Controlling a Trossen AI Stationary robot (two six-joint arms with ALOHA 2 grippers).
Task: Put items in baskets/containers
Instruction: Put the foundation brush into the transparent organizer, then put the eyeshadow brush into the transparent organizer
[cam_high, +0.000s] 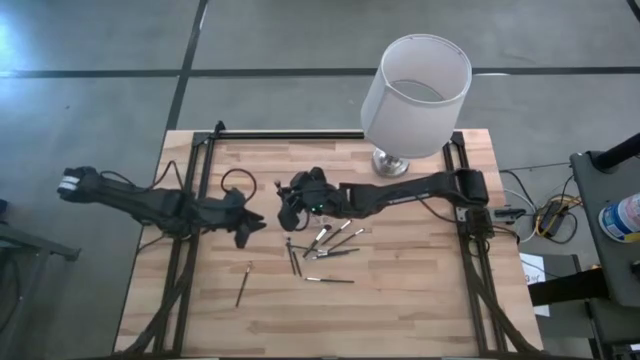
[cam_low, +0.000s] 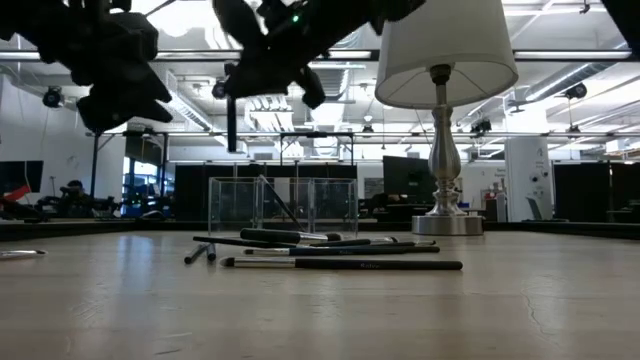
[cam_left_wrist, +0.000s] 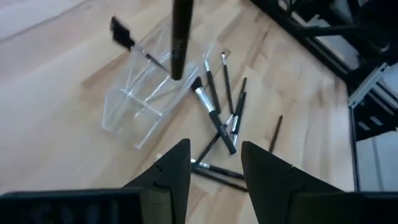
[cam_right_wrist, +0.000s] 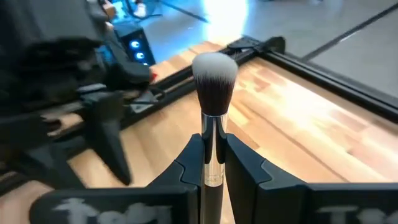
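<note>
The items are thin makeup brushes with silvery and dark shafts. Several lie in a loose pile (cam_high: 325, 245) (cam_low: 340, 264) (cam_left_wrist: 217, 118) at mid-table, and one (cam_high: 243, 283) lies apart, nearer the left. The clear tray (cam_low: 283, 205) (cam_left_wrist: 143, 106) stands on the table behind the pile, with one brush (cam_left_wrist: 134, 43) leaning inside it. My right gripper (cam_high: 290, 205) (cam_right_wrist: 212, 165) hangs above the tray, shut on a fluffy-headed brush. My left gripper (cam_high: 245, 228) (cam_left_wrist: 214, 171) hovers open just left of the tray, above the table. My right gripper pinches the brush between its two fingers on the silvery band (cam_right_wrist: 212, 134) just below the bristle head (cam_right_wrist: 214, 71). The fingers come level from the table's right, across the shaft. The brush is lifted clear and upright, head up, its dark handle (cam_low: 230, 122) (cam_left_wrist: 180, 37) hanging above the tray.
A white drum-shaded lamp (cam_high: 415, 95) (cam_low: 445, 60) stands at the table's far right. Black frame rails (cam_high: 200, 180) run along the left, right and far sides, and a black cable loop (cam_high: 237, 180) lies near the left arm. Bare wood (cam_high: 400, 300) lies toward the near edge.
</note>
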